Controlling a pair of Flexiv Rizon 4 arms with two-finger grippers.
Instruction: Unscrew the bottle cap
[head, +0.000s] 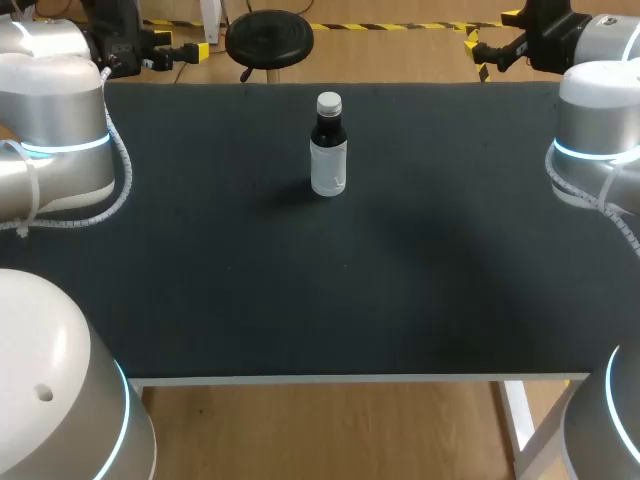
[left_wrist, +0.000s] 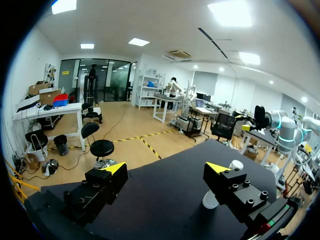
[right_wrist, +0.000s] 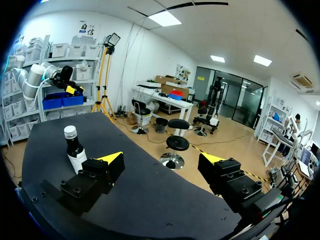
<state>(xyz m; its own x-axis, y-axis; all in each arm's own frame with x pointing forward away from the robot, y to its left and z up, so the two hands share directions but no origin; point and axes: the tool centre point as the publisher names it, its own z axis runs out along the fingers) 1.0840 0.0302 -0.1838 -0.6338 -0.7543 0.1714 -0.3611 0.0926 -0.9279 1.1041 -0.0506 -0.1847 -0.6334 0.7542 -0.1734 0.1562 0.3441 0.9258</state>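
Standing upright at the far middle of the black-topped bench, the small dark bottle with a white wrap label carries a white screw cap. It is probably light, rigid and easily tipped: clamp the labelled body, then grip the cap's sides. No label print is legible. Left end effector and right end effector stand well clear, fingers apart, holding nothing.

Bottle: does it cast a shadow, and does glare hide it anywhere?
Head view: the bottle casts only a faint, soft shadow on the dark table; no glare. Right wrist view: evenly lit, plainly seen. Left wrist view: a finger, not glare, hides most of it.
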